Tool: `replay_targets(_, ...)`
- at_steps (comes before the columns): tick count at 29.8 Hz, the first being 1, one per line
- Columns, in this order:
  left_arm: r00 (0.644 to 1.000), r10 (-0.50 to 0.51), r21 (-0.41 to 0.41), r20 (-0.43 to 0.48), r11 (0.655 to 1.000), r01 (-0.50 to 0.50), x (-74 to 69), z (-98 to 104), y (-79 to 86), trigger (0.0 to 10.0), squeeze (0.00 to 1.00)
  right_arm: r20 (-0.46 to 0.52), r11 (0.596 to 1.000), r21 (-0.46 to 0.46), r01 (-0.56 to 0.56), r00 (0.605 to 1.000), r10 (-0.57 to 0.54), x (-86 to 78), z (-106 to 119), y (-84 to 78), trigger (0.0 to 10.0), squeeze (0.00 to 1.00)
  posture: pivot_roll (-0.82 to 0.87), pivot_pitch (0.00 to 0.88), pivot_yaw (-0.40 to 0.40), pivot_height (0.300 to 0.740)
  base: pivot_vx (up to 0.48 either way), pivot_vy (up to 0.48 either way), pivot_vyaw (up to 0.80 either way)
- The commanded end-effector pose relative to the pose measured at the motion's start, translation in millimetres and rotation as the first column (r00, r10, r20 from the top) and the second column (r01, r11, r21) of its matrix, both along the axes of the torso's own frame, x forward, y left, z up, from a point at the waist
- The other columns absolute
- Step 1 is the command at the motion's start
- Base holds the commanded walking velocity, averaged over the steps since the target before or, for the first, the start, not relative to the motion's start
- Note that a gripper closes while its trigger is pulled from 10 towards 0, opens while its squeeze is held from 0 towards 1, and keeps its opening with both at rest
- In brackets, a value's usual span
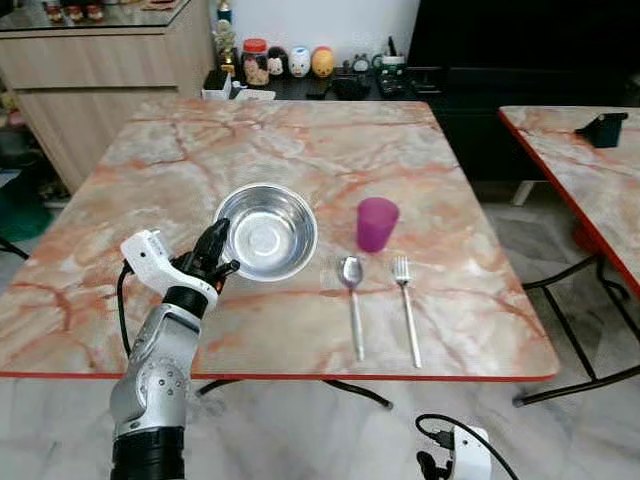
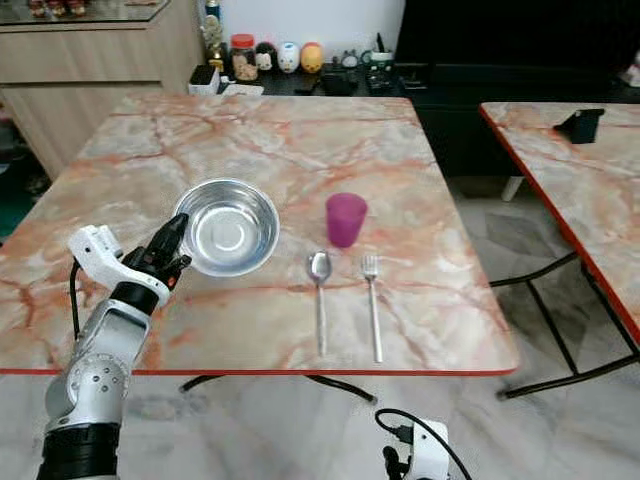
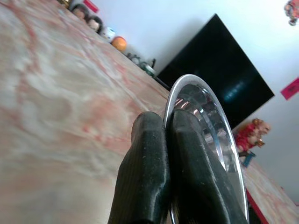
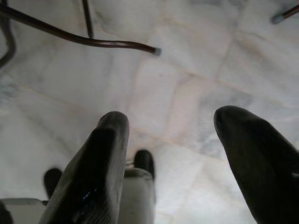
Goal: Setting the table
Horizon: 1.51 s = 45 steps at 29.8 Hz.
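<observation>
One steel bowl (image 1: pixel 265 232), pinched at its rim by the left gripper (image 1: pixel 218 250), is being held above a marble table with one purple cup (image 1: pixel 377 223), one spoon (image 1: pixel 352 300) and one fork (image 1: pixel 406 305) on it; the right gripper (image 4: pixel 173 154) is being held wide apart over the tiled floor (image 4: pixel 187 79).

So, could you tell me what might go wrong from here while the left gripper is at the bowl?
1. The left gripper pinches only the thin rim of the steel bowl, as the left wrist view shows; smooth metal could slip out or tip while held up.
2. The purple cup stands close beside the bowl, so lowering the bowl that way could knock it over.
3. The spoon lies to the right of the bowl and could be nudged out of line with the fork.
</observation>
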<state>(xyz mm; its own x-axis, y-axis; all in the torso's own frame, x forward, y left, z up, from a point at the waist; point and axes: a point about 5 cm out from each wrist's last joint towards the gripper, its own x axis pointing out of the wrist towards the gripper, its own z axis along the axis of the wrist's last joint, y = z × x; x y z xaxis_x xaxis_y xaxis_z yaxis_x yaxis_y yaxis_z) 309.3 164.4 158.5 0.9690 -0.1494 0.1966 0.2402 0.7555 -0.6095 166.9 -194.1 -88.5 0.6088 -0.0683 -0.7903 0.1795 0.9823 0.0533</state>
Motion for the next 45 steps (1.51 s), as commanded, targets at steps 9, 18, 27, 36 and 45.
replay_targets(9, 0.999, 0.023, 0.026, 0.033, 0.999, -0.024, -6.8, 4.1, 5.4, 10.0, 0.0, -0.014, 1.0, 0.008, -0.017, 1.0, 0.017, -5.3, -2.6, 3.2, 10.0, 0.0, 0.05, 0.0, -0.029, 0.74, 0.0, -0.472, 0.0)
replay_targets(18, 0.998, 0.041, 0.024, 0.037, 0.999, -0.042, -3.3, 6.1, 6.7, 10.0, 0.0, -0.005, 1.0, 0.001, 0.021, 1.0, -0.021, -2.9, -1.5, 2.0, 10.0, 0.0, 0.03, 0.0, -0.026, 0.74, 0.0, -0.472, 0.0)
replay_targets(27, 0.999, 0.027, 0.027, 0.041, 0.999, -0.028, -1.2, 9.3, 3.1, 10.0, 0.0, 0.011, 0.998, 0.004, 0.06, 0.998, -0.06, -1.2, -0.5, 1.6, 10.0, 0.0, 0.03, 0.0, -0.022, 0.74, 0.0, -0.472, 0.0)
replay_targets(36, 0.999, 0.025, 0.026, 0.038, 0.999, -0.026, -1.6, 8.6, 2.1, 10.0, 0.0, 0.011, 0.998, 0.004, 0.058, 0.998, -0.058, -0.8, -0.4, 1.9, 10.0, 0.0, 0.03, 0.0, -0.022, 0.74, 0.0, -0.472, 0.0)
replay_targets(45, 0.999, 0.02, 0.028, 0.038, 0.999, -0.021, 0.0, 9.8, 1.3, 10.0, 0.0, 0.007, 0.998, 0.011, 0.065, 0.998, -0.065, -0.8, -0.6, 2.7, 10.0, 0.0, 0.02, 0.0, -0.018, 0.74, 0.0, -0.472, 0.0)
